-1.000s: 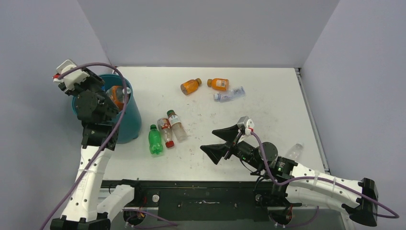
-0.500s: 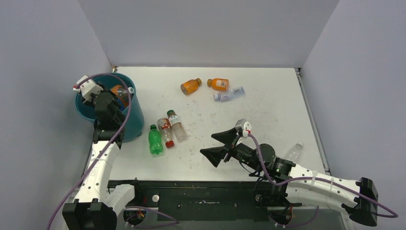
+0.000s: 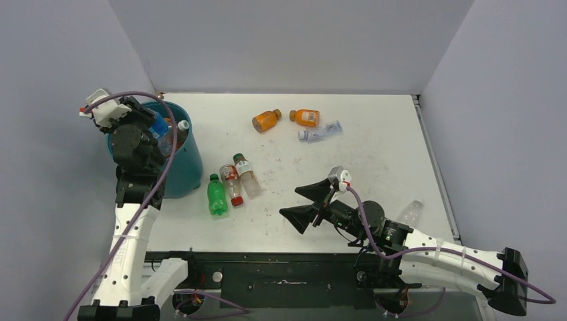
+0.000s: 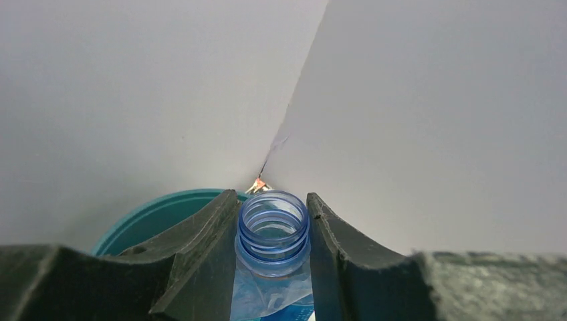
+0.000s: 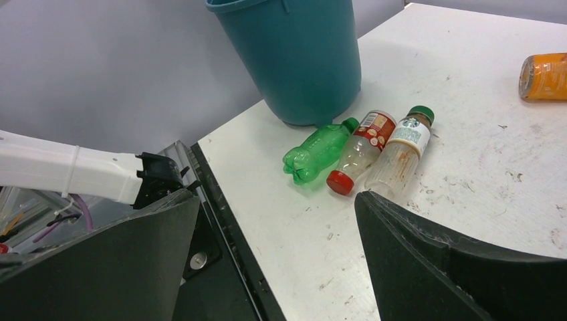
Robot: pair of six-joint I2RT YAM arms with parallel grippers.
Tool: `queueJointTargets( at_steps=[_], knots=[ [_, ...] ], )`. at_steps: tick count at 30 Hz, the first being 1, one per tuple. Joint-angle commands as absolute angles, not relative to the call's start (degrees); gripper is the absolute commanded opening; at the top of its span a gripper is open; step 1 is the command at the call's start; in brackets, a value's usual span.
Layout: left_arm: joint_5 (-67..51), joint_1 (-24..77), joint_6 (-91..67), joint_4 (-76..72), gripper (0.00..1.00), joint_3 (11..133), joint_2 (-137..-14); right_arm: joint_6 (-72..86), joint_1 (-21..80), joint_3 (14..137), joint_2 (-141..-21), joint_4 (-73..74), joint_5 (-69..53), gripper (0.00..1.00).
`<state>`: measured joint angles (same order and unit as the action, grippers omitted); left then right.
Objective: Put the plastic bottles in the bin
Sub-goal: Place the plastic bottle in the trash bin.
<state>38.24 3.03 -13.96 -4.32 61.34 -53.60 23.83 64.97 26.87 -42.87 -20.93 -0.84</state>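
Desk [image 3: 374,160], white and scuffed, carries everything here. The bin [image 3: 186,167], a round teal bucket, stands upright on it beside the left arm.

The left gripper [image 4: 273,200] hangs over the bin's mouth, its jaws clamped on the neck of a clear blue-labelled bottle [image 4: 273,267]. That bottle's open threaded mouth faces the wrist camera, and in the top view its body sits above the bin's opening. The right gripper [image 3: 307,203] is well apart from the bin, well above the desk, with its jaws spread wide and only bare desk between them.

Three bottles lie side by side just beside the bin's base, each touching the next. The green bottle [image 3: 216,195] is nearest the bin, then the red-capped bottle [image 3: 231,184], then the green-capped bottle [image 3: 247,176].

Farther from the bin lie the first orange bottle [image 3: 267,120] and the second orange bottle [image 3: 305,117], both brown-capped. A small clear bottle [image 3: 321,132] with a blue label lies just beside the second one. The last clear bottle [image 3: 411,212] lies farthest from the bin, beyond the right gripper.

A white cap [image 3: 182,124] shows inside the bin, near its rim.
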Motion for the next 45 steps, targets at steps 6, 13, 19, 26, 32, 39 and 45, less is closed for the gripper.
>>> queueJointTargets(
  at_steps=[6, 13, 19, 26, 32, 39, 45],
  knots=[
    [36.42, 3.25, -15.65, -3.0, 0.0, 53.65, -51.31, 23.89, 65.29, 26.39, -41.44, -24.57, -1.67, 0.9],
    [34.13, 2.82, -20.14, -0.36, 0.0, 45.76, -50.87, 23.93, 65.3, 26.18, -42.43, -25.8, -2.01, 0.9],
    [31.34, 2.6, -23.71, -0.09, 0.22, 42.11, -50.63, 24.25, 65.3, 25.42, -41.88, -26.19, -1.36, 0.9],
    [32.48, 3.73, -17.09, 1.58, 0.0, 45.21, -47.13, 24.22, 65.3, 25.02, -41.49, -26.27, -0.88, 0.9],
    [45.42, 10.78, 2.4, -7.44, 0.0, 47.51, -43.56, 24.13, 65.3, 25.12, -42.9, -27.54, -1.13, 0.9],
    [46.24, 10.56, 3.75, -11.23, 0.0, 38.88, -41.84, 24.72, 65.28, 25.01, -45.56, -30.29, -2.09, 0.9],
    [39.48, 8.53, -9.24, -5.14, 0.0, 35.21, -43.23, 24.69, 65.3, 25.45, -45.08, -29.09, -1.86, 0.9]
  ],
)
